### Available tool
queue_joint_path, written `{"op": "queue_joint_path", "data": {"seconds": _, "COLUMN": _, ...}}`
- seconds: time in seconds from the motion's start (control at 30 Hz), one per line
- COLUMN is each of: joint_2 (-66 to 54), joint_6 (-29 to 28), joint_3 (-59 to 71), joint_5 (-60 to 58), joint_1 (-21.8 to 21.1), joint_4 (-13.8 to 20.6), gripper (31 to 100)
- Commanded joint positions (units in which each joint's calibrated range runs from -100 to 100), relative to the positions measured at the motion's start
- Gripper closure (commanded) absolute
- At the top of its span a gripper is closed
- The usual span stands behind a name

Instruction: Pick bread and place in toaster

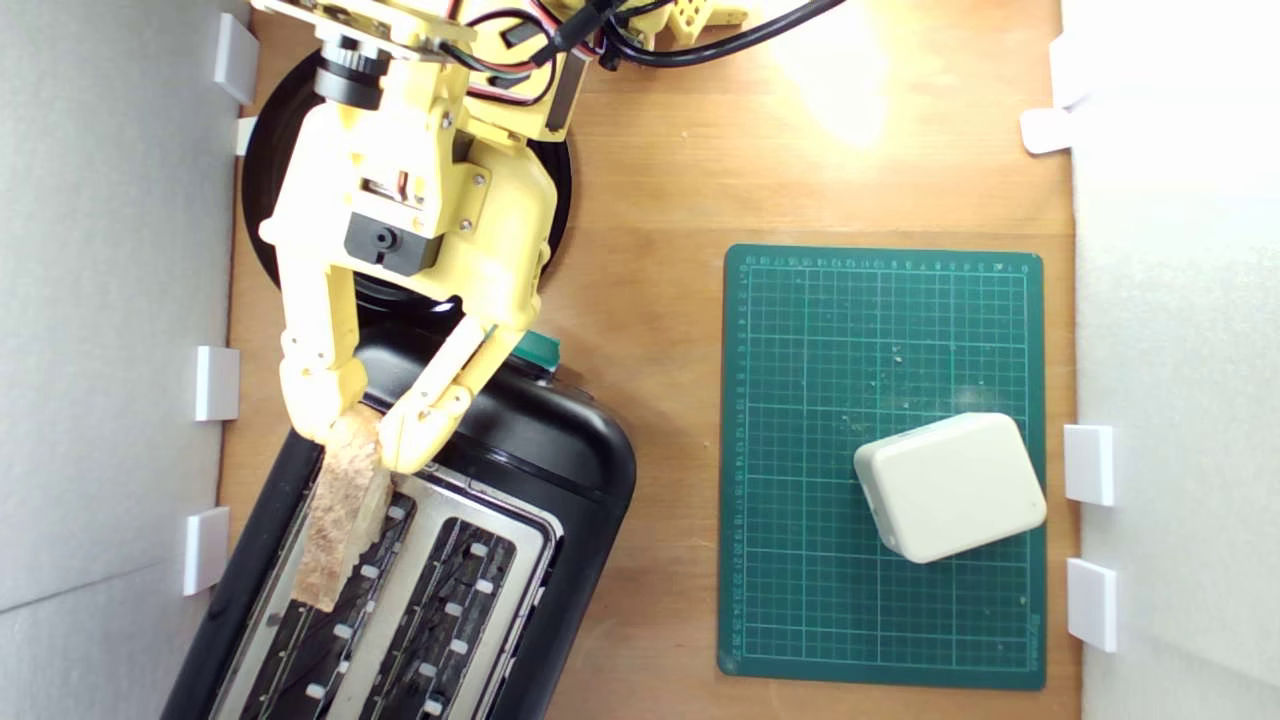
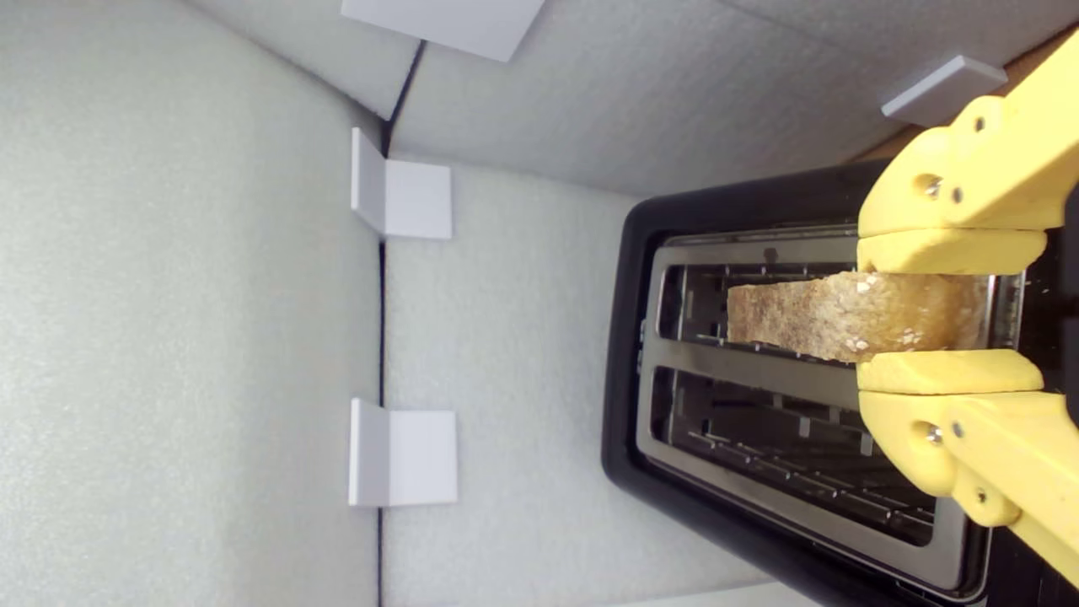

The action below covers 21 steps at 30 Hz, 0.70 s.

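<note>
yellow end effector pinches bread above toaster slot

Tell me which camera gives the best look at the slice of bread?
The wrist view: the bread shows sharply between the gripper fingers, edge-on over one toaster slot. The exterior view shows the bread from above, over the slot nearer that view's left, its upper end hidden by the fingers.

The wooden table carries the toaster, black plate and green mat.
</note>
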Motion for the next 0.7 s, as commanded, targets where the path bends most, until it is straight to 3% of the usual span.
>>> {"op": "queue_joint_path", "data": {"seconds": 0.0, "joint_2": 0.9, "joint_6": 0.5, "joint_3": -1.3, "joint_5": 0.4, "joint_1": -0.5, "joint_4": -0.3, "gripper": 81.1}}
{"op": "queue_joint_path", "data": {"seconds": 0.67, "joint_2": 7.4, "joint_6": 1.5, "joint_3": -1.4, "joint_5": 0.2, "joint_1": 3.3, "joint_4": -2.0, "gripper": 81.1}}
